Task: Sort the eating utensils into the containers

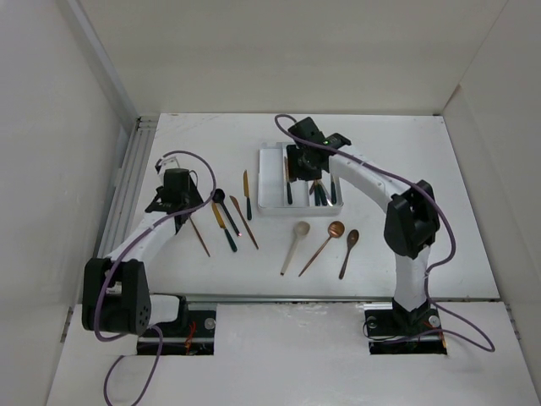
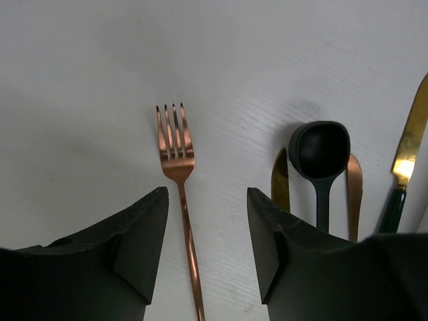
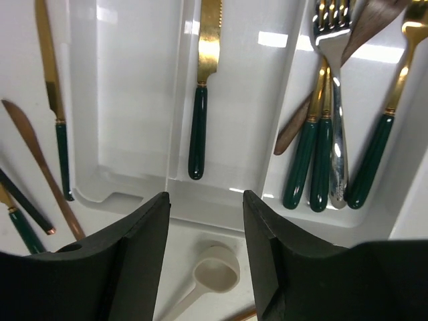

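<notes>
1 copper fork [image 2: 176,144] between the left gripper's [image 2: 207,194] parted fingers [image 2: 140,244]

Right gripper [image 1: 302,167] hangs over the far white tray [image 1: 270,182]; left gripper [image 1: 179,205] hovers by what may be a fork [image 1: 201,238].

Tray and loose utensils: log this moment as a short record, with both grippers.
tray: white, three compartments; leftmost empty
middle compartment: one gold knife, green handle
right compartment: several utensils, mostly green-handled
left gripper: open, straddling copper fork on the table, not gripping
right gripper: open, empty, over tray's near edge
loose near left arm: black spoon, three knives
loose before tray: cream spoon, copper spoon, brown spoon
</notes>
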You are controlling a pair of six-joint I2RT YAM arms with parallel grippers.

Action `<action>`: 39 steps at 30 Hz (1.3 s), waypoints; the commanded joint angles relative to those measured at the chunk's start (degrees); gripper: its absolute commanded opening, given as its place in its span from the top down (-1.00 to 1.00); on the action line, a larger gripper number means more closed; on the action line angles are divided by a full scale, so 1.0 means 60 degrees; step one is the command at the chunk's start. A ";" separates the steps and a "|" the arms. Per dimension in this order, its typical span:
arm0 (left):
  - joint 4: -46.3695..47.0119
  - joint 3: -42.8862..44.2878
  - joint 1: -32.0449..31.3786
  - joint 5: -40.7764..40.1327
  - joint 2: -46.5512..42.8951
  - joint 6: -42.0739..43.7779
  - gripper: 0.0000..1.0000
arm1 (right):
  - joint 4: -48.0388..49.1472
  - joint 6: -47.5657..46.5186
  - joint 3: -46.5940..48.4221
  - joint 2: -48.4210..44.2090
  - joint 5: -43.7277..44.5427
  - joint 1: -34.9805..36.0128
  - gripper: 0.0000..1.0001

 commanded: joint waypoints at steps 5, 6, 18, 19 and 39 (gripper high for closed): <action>-0.1377 0.0334 -0.0099 0.0543 0.0764 -0.0210 -0.08 | -0.0278 0.0078 0.0151 -0.0972 0.0408 -0.0197 -0.07; -0.1378 0.0334 -0.0099 0.0543 0.0867 -0.0212 -0.08 | -0.0279 0.0078 0.0150 -0.0973 0.0408 -0.0198 -0.07; -0.1642 0.0554 -0.0099 0.1041 0.2302 -0.0314 0.12 | -0.0557 0.0078 -0.0597 -0.1457 0.0789 -0.0579 -0.07; -0.1540 0.0554 -0.0099 0.1041 0.2303 -0.0314 0.23 | -0.0558 0.0078 -0.0597 -0.1457 0.0876 -0.0579 -0.07; -0.2490 0.4740 0.0254 0.0851 0.2610 0.0446 1.00 | 0.0144 0.0166 -0.0596 -0.2027 0.1155 -0.1238 0.07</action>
